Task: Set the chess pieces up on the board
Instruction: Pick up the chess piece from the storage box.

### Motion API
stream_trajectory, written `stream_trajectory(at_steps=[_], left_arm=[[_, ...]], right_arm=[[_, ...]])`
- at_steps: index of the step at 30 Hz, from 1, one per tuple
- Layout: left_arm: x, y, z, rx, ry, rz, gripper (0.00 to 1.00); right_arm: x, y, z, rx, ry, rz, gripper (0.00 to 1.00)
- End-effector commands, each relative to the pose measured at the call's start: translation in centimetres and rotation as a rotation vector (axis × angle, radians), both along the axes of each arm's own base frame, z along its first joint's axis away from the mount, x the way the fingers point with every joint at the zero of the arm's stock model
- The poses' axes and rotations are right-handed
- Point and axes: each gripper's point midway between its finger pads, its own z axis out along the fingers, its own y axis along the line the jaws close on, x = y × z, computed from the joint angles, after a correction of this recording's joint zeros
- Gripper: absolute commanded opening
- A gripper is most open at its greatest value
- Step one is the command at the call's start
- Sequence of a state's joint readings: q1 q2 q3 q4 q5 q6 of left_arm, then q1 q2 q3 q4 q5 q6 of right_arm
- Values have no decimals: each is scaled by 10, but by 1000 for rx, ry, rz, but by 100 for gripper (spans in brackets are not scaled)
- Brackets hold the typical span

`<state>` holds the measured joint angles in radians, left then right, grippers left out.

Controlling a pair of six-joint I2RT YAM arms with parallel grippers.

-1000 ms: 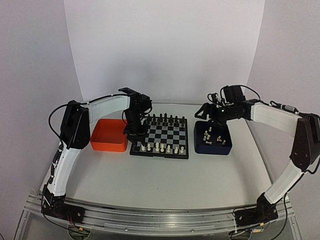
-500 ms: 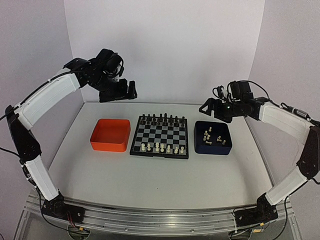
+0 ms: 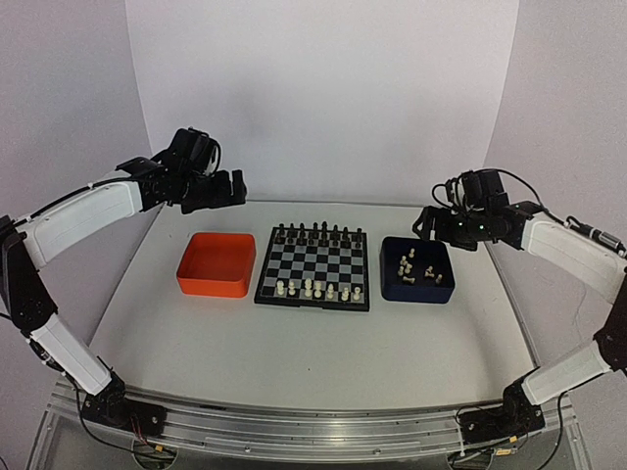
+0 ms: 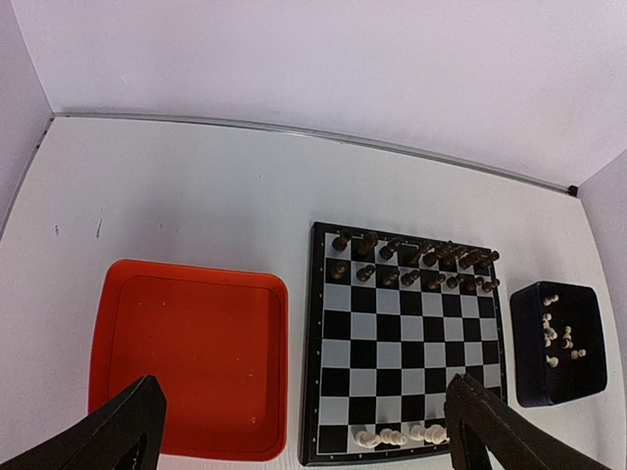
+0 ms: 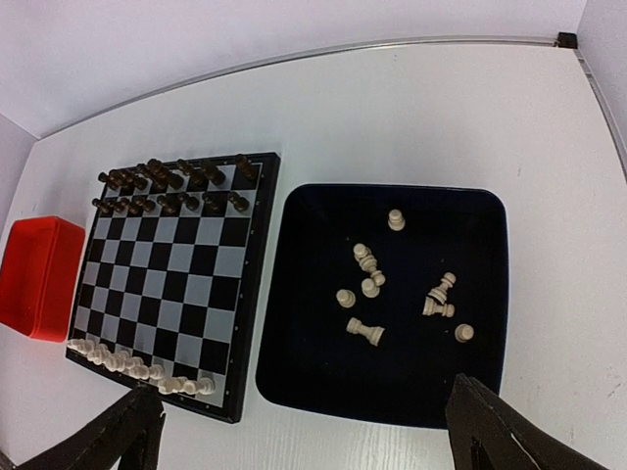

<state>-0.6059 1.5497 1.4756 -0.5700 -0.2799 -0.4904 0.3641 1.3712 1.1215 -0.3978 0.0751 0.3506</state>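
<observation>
On the board (image 3: 318, 262), cream chess pieces (image 3: 308, 287) line the near row.

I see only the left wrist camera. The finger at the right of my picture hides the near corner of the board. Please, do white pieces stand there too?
Observer: Yes. In the right wrist view the row of white pieces runs along the board's near edge up to the end beside the blue tray.
Operator: Where is the other arm?
Observer: It is above the blue tray. The right fingers are wide open with nothing between them.
Operator: Do the pieces in that tray stand upright?
Observer: Not all. One loose piece lies flat on its side near the tray's middle.
</observation>
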Motion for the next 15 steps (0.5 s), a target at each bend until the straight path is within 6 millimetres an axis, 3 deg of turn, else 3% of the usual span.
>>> stream_trajectory(at_steps=[1, 7, 15], left_arm=[[18, 5, 13, -45, -68, 21, 100], [34, 9, 0, -58, -65, 33, 100], [54, 23, 5, -100, -139, 41, 100]], right_arm=[[-3, -24, 1, -97, -9, -74, 98], [-2, -31, -14, -139, 47, -108, 98], [15, -27, -38, -130, 158, -102, 98]])
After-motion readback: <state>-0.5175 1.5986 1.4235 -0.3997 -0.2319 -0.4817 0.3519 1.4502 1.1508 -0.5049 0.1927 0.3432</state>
